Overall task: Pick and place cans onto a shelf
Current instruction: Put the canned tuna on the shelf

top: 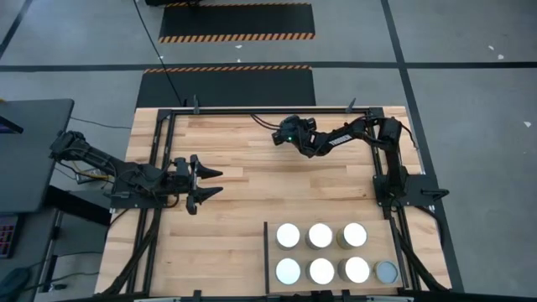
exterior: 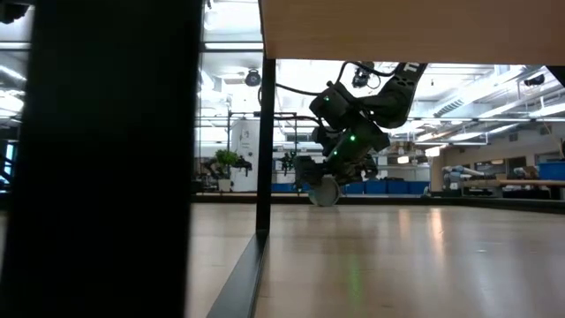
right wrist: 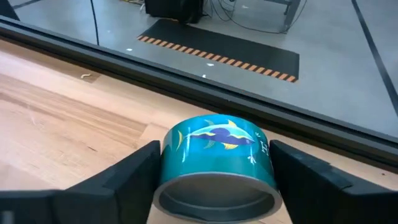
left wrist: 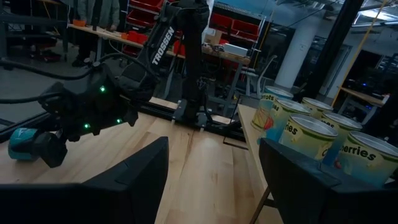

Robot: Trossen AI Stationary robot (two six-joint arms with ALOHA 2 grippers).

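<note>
My right gripper (top: 280,135) is over the far middle of the table, shut on a teal can with a fish picture (right wrist: 217,165). The can also shows in the low view (exterior: 325,191) and the left wrist view (left wrist: 23,142). Several cans (top: 321,236) stand upright on their bases on the shelf (top: 382,245) at the near right, most with white tops, one dull grey (top: 387,271). They also show in the left wrist view (left wrist: 311,134). My left gripper (top: 210,183) is open and empty, high over the table's left part. My right gripper pinches the teal can's curved side wall (right wrist: 169,163) between its two fingers, one on each opposite side. The fingers come from the table's right, slanting down. The can is tipped with one round end (right wrist: 217,198) toward the wrist, and it is lifted clear of the table.
Black metal bars (top: 267,252) edge the shelf, and a black frame (top: 252,111) runs along the table's far edge and sides. Bare wood lies between the two grippers and in the table's near left part. Striped black-and-orange mats (top: 235,35) lie on the floor beyond.
</note>
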